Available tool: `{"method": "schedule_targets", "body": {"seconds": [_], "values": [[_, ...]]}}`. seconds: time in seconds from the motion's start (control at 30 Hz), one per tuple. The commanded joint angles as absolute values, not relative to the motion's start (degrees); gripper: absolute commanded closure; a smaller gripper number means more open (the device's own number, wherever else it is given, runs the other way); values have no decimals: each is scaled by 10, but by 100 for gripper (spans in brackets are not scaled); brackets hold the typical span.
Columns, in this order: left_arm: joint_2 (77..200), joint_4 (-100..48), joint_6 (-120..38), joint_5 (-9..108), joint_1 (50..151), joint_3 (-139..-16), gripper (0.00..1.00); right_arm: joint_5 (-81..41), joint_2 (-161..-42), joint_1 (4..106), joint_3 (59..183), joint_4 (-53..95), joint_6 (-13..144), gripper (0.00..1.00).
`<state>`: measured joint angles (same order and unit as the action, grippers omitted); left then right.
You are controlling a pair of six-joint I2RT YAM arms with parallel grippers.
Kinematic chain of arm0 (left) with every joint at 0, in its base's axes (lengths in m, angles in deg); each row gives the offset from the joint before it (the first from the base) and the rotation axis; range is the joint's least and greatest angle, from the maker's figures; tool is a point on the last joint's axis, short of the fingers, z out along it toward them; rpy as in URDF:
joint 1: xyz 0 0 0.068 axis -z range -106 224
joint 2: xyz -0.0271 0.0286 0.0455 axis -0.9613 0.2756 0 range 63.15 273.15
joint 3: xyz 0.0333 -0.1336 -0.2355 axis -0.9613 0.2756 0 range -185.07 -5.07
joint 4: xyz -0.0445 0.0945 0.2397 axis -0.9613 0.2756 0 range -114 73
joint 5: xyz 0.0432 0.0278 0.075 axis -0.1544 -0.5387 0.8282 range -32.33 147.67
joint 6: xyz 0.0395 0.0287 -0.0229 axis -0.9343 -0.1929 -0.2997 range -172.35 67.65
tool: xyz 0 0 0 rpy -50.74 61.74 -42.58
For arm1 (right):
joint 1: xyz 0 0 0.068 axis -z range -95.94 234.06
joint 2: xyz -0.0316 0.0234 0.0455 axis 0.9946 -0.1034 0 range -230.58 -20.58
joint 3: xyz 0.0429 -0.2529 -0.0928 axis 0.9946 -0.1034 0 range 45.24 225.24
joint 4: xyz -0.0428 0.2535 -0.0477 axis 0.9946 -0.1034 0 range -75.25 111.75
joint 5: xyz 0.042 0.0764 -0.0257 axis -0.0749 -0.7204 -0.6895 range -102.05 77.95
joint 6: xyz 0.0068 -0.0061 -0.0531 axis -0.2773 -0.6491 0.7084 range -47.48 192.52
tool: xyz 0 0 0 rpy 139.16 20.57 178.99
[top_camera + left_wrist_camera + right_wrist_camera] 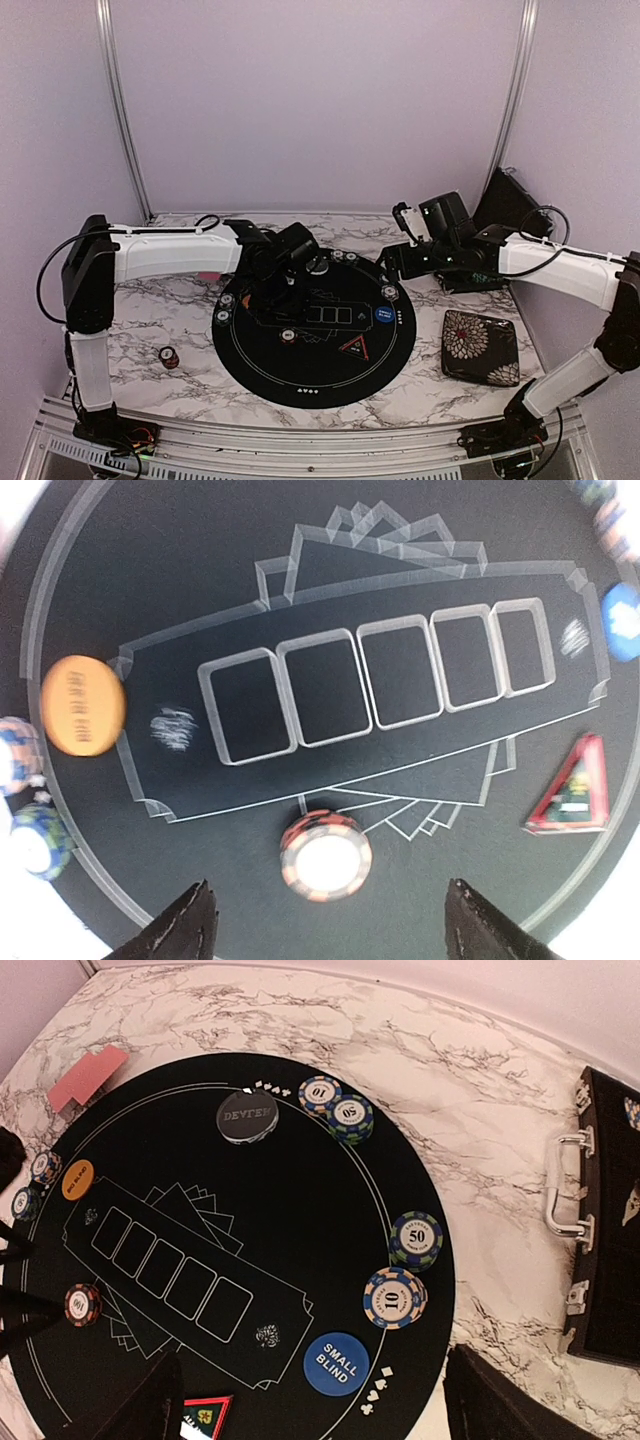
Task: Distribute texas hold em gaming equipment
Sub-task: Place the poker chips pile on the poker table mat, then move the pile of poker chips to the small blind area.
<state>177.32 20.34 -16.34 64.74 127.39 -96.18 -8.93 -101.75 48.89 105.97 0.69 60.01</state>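
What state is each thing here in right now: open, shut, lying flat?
left gripper: open, holding nothing.
right gripper: open, empty.
orange-striped chip: flat on the mat, ungripped.
pink cards: face down, beside the mat.
Small Blind button: label up.
handled case: open.

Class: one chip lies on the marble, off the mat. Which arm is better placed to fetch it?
Left: the chip lies near that arm's base, left gripper open; the right arm is beyond the mat.
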Motion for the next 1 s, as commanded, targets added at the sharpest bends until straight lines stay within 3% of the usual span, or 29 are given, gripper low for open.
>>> {"method": "schedule_targets", "body": {"seconds": [0.0, 0.43, 0.97], "values": [[1687, 167, -171, 637, 1237, -911, 20, -87, -1042, 462, 1095, -17, 588, 13], [1519, 128, -232, 582, 1081, -791, 20, -62, -1182, 312, 1197, -71, 543, 15], [1455, 73, -269, 497, 979, -714, 21, -50, -1403, 215, 1421, -187, 486, 21]]}}
